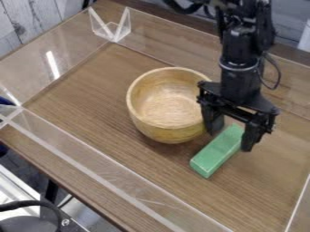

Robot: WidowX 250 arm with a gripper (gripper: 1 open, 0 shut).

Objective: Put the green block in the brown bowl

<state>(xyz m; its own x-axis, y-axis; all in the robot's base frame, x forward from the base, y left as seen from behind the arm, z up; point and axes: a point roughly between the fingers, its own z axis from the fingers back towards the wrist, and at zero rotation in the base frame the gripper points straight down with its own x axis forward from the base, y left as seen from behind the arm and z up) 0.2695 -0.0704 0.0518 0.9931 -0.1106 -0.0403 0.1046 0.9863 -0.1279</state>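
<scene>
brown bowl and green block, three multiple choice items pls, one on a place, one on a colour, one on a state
1. Where in the picture does the green block lie relative to the brown bowl?
A) above and left
B) below and right
C) inside it

2. What colour is the end effector?
A) black
B) white
C) red

3. How does the end effector stand?
A) shut
B) out of view
C) open

Right letters:
1: B, the block lies on the table toward the lower right, outside the bowl's rim.
2: A, the fingers and arm show dark all over.
3: C, its two fingers stand apart over the block's upper end.
</scene>
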